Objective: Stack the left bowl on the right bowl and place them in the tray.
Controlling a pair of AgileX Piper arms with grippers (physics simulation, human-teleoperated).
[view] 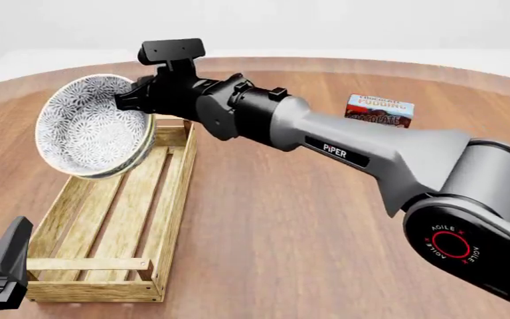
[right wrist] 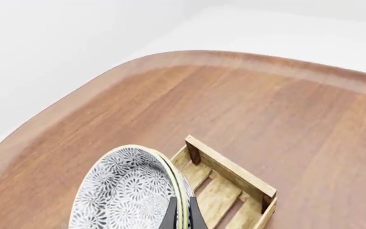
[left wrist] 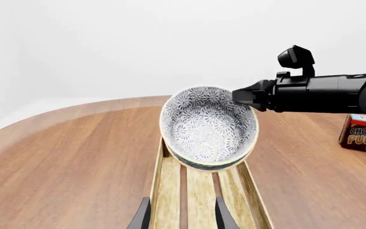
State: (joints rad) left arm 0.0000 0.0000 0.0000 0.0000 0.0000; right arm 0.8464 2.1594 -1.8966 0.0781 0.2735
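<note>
Right arm (view: 344,149) outstretched, jaws pinched shut; left gripper (left wrist: 181,215) low, spread.

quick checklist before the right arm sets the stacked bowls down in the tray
1. Right gripper shut on the rim of the stacked bowls: ok.
2. Bowls nested together: ok.
3. Bowls level for release: not ok, tilted steeply toward the camera.
4. Bowls over the tray: ok, above its far end.
5. Slats below free of objects: ok.
6. Left gripper out of the way: ok, open at the near end.
</note>
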